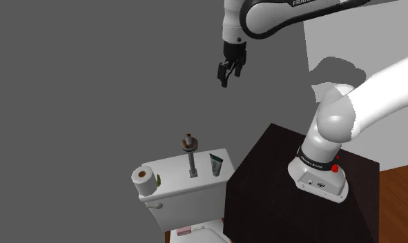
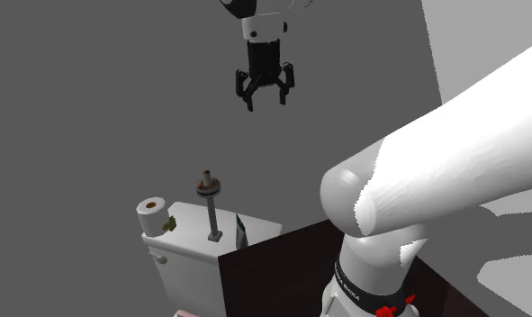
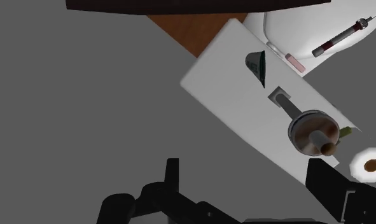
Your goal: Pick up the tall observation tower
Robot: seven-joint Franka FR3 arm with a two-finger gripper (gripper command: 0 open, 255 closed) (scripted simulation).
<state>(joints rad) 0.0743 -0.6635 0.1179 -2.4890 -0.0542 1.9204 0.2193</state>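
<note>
The tall observation tower (image 1: 190, 153) is a slim grey mast with a brown round deck near its top. It stands upright on the white toilet tank (image 1: 175, 185), also seen in the second exterior view (image 2: 211, 205) and from above in the wrist view (image 3: 310, 132). My black gripper (image 1: 228, 72) hangs open high above the tank, well above the tower and towards the shoulder view's right. In the second exterior view the gripper (image 2: 265, 93) has its fingers spread with nothing between them. Both fingers (image 3: 172, 178) stand apart in the wrist view, off to the side of the tower.
On the tank a toilet paper roll (image 1: 145, 180) sits at one end and a dark green tube (image 1: 216, 164) stands beside the tower. A syringe (image 3: 340, 38) and a pink item (image 3: 295, 62) lie on the toilet lid. The dark stand (image 1: 264, 186) adjoins the tank.
</note>
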